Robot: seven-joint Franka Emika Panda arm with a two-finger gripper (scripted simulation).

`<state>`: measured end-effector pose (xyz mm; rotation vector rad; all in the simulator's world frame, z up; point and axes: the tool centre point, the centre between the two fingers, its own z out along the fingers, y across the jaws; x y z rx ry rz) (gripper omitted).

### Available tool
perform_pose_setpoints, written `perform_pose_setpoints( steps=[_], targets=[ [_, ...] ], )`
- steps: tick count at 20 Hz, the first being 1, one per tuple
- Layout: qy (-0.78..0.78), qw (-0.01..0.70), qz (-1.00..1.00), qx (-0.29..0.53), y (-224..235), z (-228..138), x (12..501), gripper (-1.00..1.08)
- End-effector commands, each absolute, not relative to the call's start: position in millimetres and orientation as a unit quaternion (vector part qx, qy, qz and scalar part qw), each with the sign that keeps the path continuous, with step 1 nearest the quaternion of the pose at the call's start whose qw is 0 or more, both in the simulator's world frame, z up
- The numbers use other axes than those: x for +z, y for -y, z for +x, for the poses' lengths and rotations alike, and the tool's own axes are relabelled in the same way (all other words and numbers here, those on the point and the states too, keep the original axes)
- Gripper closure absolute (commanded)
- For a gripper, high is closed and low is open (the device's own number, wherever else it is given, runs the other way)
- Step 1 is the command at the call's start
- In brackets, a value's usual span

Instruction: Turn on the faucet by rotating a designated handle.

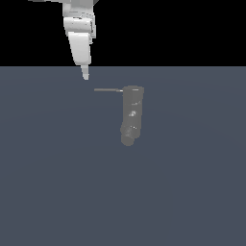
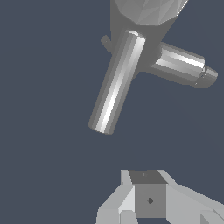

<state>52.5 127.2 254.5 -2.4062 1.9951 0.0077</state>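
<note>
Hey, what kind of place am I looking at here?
Likely a bare simulated test scene, not a real kitchen: a flat slate-blue floor under black void, one dull-grey cylindrical faucet standing alone, and a blocky white robot gripper above its thin grey rod handle.

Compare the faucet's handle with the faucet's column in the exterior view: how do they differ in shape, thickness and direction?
The handle is a thin straight rod, while the faucet column is a thick cylinder. The handle lies level and sticks out sideways toward the exterior view's left, while the column runs downward in that picture and ends in a bent rounded spout. The column shows small white glints; the handle shows one where it meets the column. Both are dull grey, and they meet at the column's top.
</note>
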Motion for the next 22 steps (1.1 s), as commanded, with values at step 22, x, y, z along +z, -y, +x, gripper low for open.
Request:
perform_pose_setpoints(
  steps=[22],
  targets=[
    [-0.759, 0.000, -0.651, 0.000, -81.2, 136.4, 200.6, 1.08]
  ],
)
